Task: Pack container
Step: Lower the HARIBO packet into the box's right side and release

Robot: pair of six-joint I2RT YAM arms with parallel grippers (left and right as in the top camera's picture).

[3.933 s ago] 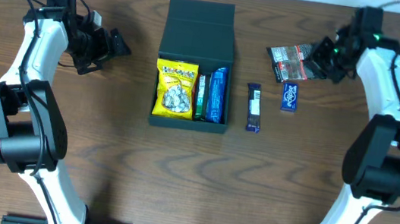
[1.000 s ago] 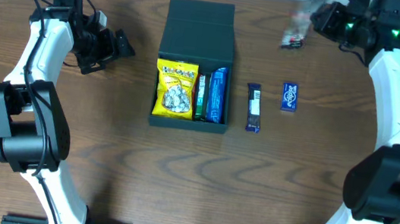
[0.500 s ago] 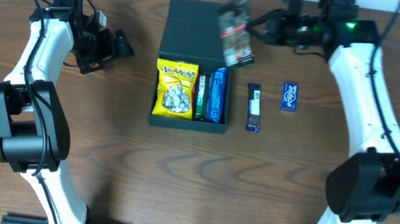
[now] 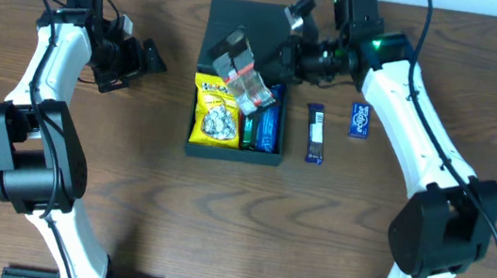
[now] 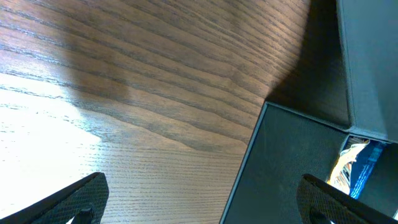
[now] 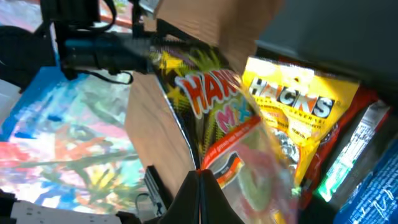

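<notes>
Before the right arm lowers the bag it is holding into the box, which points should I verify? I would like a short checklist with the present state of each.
1. Right jaws shut on the snack bag: ok.
2. Snack bag hanging over the open container: ok.
3. Lid flap folded back, out of the path: ok.
4. Free floor inside the container: not ok. The yellow bag, green bar and blue bar cover it, so the snack bag would probably lie on top.
5. Left jaws open and apart from the container: ok.
6. Enough depth left to close the lid: cannot tell.
</notes>
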